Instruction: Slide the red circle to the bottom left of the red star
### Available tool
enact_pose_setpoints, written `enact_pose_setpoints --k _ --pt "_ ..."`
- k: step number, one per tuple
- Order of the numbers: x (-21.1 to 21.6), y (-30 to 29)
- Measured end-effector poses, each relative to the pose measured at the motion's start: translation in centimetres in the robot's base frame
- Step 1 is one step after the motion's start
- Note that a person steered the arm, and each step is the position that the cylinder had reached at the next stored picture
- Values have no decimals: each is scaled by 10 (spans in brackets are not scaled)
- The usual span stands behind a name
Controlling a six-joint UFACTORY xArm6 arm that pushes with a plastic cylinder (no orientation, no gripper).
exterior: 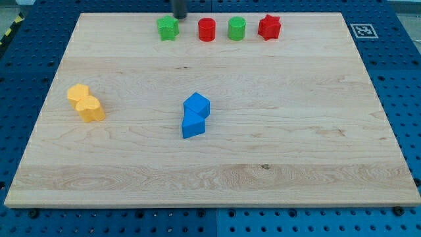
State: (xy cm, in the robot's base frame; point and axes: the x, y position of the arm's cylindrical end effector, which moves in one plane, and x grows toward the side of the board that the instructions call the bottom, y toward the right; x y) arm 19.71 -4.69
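Red circle, a short red cylinder block, sits near the frame's top edge in a row on the pale wooden bench. To its right stands a green cylinder block, then the red star block. To its left is a green block of unclear shape. My tip is low, just behind and to the right of that green block, apart from the circle. No fingers exist here. Judging by this, the slide is not yet begun.
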Motion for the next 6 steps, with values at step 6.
enact_pose_setpoints --k 6 --pt "125 103"
